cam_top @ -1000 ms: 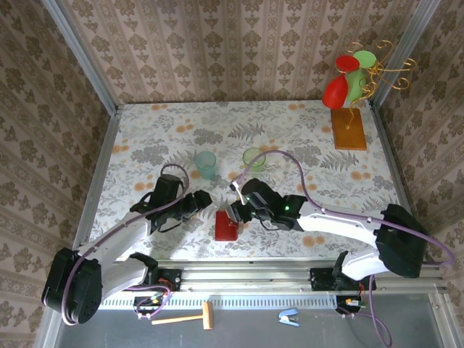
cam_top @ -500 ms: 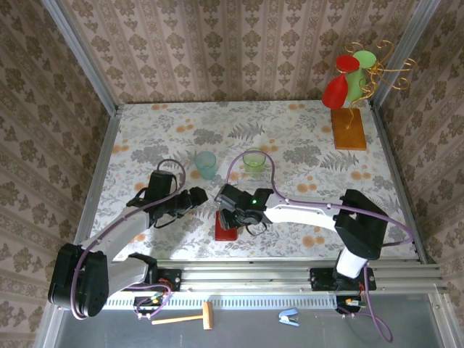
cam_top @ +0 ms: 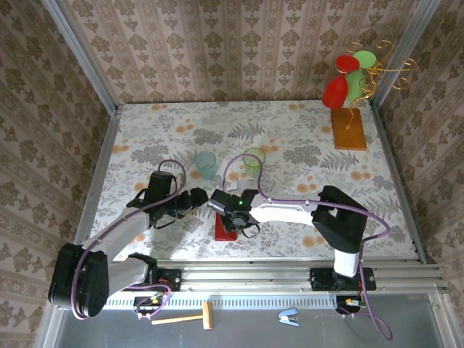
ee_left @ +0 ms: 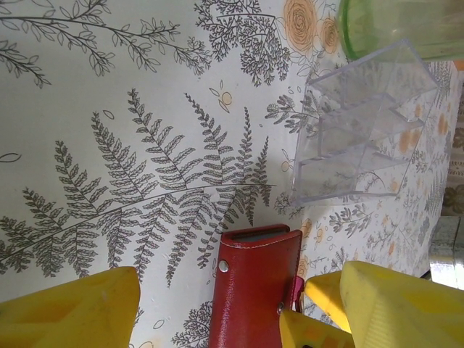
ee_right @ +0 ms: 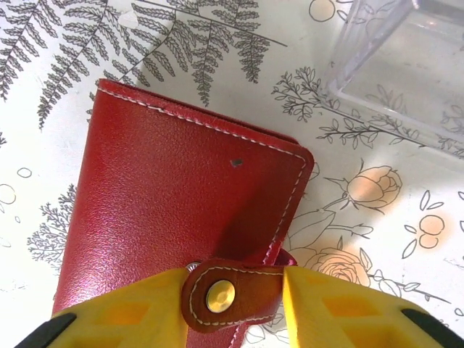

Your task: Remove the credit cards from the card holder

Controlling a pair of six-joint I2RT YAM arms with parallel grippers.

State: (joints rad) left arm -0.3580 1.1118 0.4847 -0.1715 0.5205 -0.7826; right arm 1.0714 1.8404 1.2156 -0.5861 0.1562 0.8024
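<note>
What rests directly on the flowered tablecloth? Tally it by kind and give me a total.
2 cups: teal cup, green cup
1 card holder
1 clear box
1 wooden-based rack
Total: 5

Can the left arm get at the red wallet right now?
Probably yes: the left gripper sits beside the wallet, jaws open toward it, bare table between. The right gripper grips only the tab.

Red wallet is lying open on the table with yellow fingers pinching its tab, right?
The red wallet is shut, not open, as the right wrist view shows. It lies on the table, the yellow fingers of the right gripper pinching its tab.
</note>
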